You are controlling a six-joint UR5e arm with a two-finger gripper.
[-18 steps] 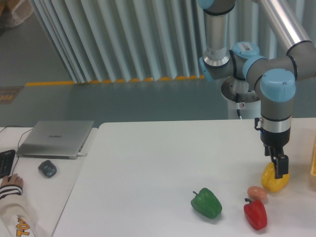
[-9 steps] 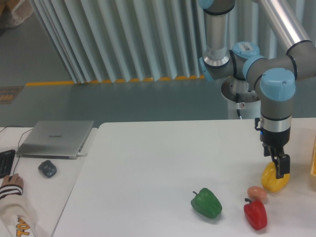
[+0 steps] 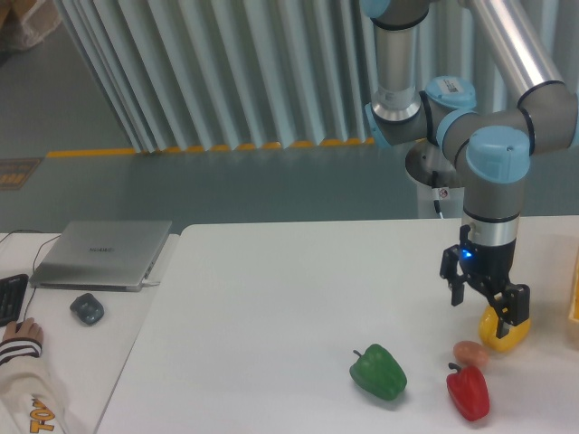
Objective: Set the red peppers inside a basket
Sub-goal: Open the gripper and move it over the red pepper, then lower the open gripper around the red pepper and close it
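White counter (image 3: 271, 298) beneath the gripper (image 3: 486, 302), jaws spread wide and empty above the yellow pepper (image 3: 503, 333). Red pepper (image 3: 468, 391) lies at the gripper's 6 o'clock; basket (image 3: 574, 298) at 3 o'clock.

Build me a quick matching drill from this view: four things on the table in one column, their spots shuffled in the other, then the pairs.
Things:
1. red pepper
2. green pepper
3. yellow pepper
4. laptop

Places:
A. closed, far left, beside the dark mouse
B. partly behind the tool
C. front right, just below the small orange-brown ball
D. front, left of the ball

Pairs: 1-C, 2-D, 3-B, 4-A
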